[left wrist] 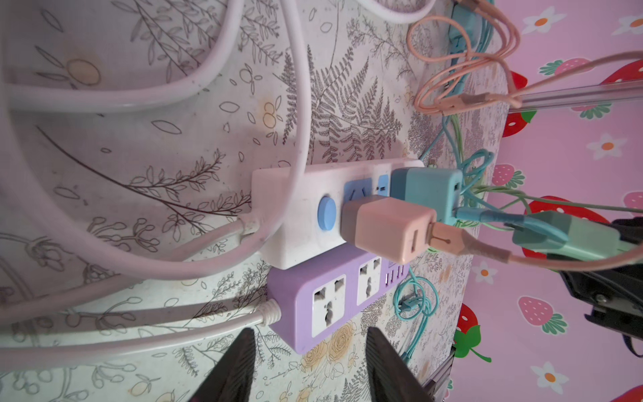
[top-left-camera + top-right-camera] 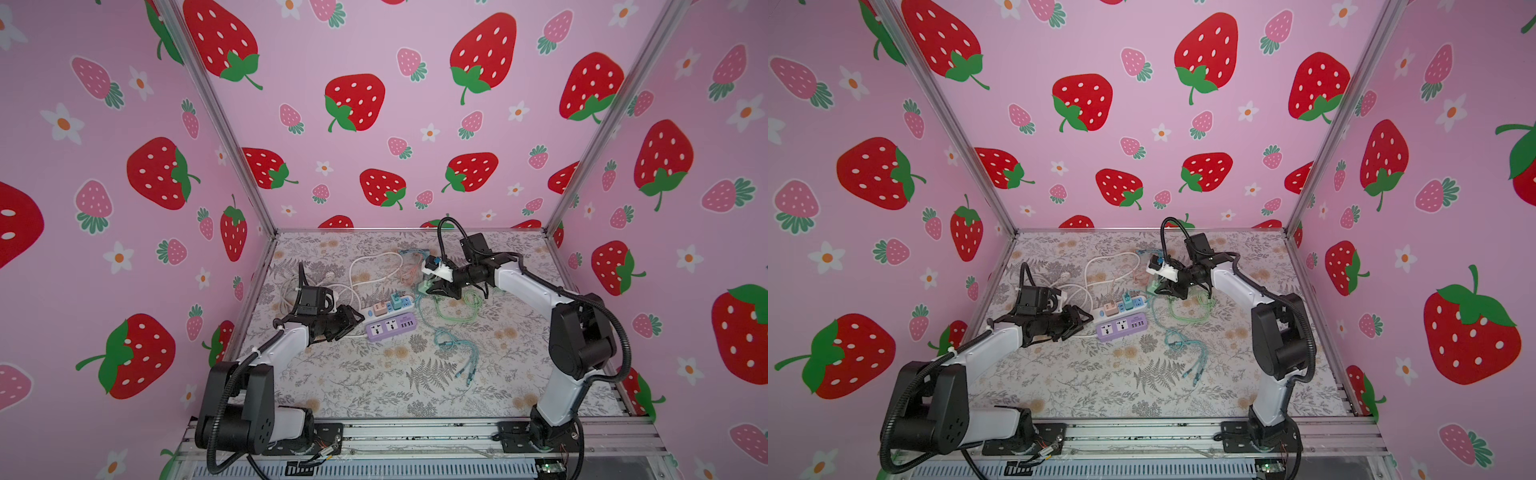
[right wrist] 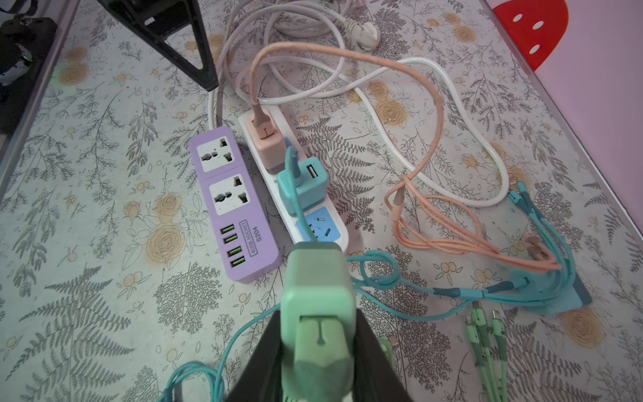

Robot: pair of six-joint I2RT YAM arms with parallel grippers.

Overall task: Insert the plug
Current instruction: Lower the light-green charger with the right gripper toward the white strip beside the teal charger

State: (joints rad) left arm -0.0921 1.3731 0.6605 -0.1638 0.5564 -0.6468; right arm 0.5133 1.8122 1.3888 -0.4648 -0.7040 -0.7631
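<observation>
Floral-print table cover (image 2: 353, 390) between pink strawberry walls carries everything. At left, the left gripper (image 2: 355, 324) has its jaws half apart and holds nothing, just off the end of the purple plastic power strip (image 2: 390, 327). Unbraced, that strip and the white plastic power strip (image 2: 384, 311) touching it could skid under a push. A thin teal cable (image 3: 295, 202) crosses the free blue socket (image 3: 320, 224) and might block the pins. Further right, the mint-green cube plug (image 3: 318, 278) hangs above the table just beside that socket, clamped firmly in the right gripper (image 3: 318, 330). Its pins are hidden, so misalignment is possible. Counted: two strips; three cube plugs, the pink cube plug (image 3: 266, 139) and teal cube plug (image 3: 302, 182) already seated; two grippers.
</observation>
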